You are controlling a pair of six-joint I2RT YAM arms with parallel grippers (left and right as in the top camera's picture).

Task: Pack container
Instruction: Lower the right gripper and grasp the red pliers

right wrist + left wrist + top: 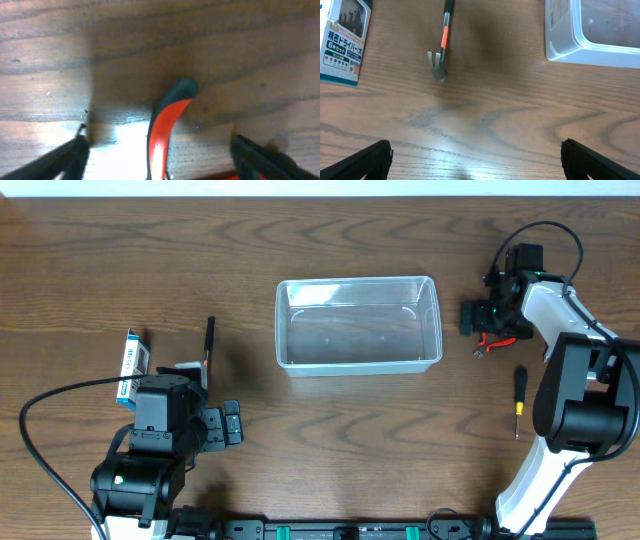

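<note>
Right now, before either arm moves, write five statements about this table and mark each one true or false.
1. The container has nothing in it. True.
2. The left gripper holds the claw tool. False: the gripper is open, and the tool lies on the table apart from it.
3. The right gripper is open and straddles a red handle. True.
4. The screwdriver lies inside the container. False: it lies on the table to the right of the container, beside the right arm.
5. The blue-and-white box sits to the right of the container. False: it is to the left, near the left arm.
</note>
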